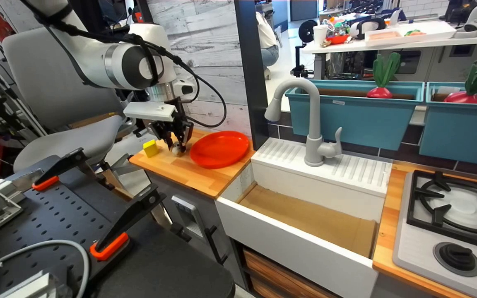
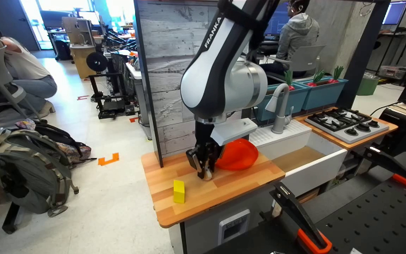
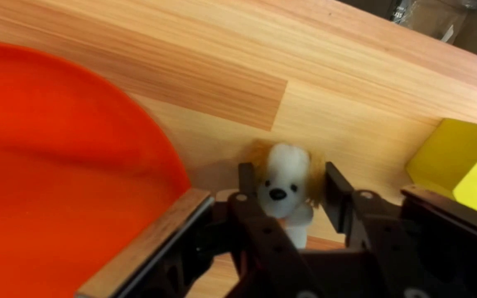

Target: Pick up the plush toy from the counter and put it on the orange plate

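Observation:
The plush toy [image 3: 289,163] is a small white dog with tan ears and a black nose. My gripper [image 3: 286,176] has its fingers on either side of the head, and the head fills the gap between them. In both exterior views the toy [image 1: 176,150] [image 2: 208,175] shows small between the fingertips, low at the counter [image 1: 189,171] [image 2: 224,190]. Part of its body is hidden behind a finger in the wrist view. The orange plate [image 1: 220,150] [image 2: 240,155] lies close beside the gripper, and it fills the left of the wrist view [image 3: 68,145]. The plate is bare.
A yellow block [image 1: 150,148] [image 2: 179,191] stands on the counter on the gripper's other side from the plate, also in the wrist view [image 3: 449,157]. A wood-look wall panel [image 1: 209,58] rises behind the counter. The white sink [image 1: 304,240] and grey faucet [image 1: 314,124] adjoin the plate's side.

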`<state>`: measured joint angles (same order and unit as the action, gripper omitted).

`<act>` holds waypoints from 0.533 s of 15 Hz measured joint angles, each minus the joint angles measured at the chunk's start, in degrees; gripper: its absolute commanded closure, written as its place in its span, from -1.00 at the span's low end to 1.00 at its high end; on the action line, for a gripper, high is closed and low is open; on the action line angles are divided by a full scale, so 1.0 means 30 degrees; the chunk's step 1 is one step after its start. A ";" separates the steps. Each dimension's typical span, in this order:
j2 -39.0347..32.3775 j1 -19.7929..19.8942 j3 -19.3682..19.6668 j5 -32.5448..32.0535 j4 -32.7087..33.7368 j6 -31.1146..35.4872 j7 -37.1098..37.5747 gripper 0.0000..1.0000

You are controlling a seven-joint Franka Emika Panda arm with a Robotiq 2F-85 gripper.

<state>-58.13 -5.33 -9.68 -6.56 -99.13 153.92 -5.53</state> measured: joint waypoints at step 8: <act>-0.0096 -0.0863 0.0531 -0.0014 0.0900 -0.0805 0.0050 0.93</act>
<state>-58.41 -7.92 -8.08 -6.60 -96.43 151.51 -5.38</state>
